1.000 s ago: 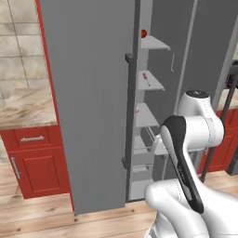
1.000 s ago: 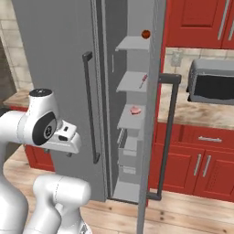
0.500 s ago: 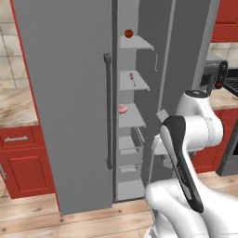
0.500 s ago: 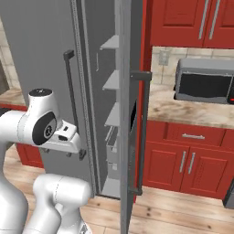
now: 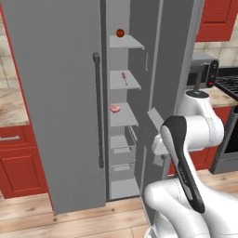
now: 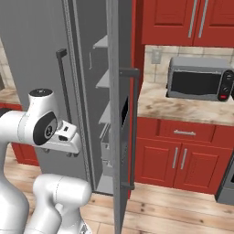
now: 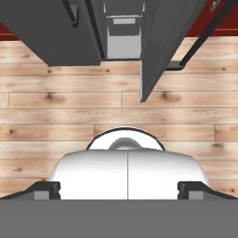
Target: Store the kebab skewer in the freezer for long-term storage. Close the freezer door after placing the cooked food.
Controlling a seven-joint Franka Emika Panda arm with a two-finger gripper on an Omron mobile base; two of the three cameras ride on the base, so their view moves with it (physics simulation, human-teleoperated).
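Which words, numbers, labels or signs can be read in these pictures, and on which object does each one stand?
None can be read.
Microwave: its control panel has small marks and a red button, too small to read.
Freezer door: plain grey with a dark dispenser recess, no lettering.
Stove: no readable marks.
Red cabinets: no labels.

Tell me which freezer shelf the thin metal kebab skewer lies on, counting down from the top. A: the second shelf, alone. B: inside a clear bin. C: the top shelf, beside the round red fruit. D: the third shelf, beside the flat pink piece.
A: the thin metal kebab skewer lies alone on the second shelf, below the round red fruit and above the flat pink piece.
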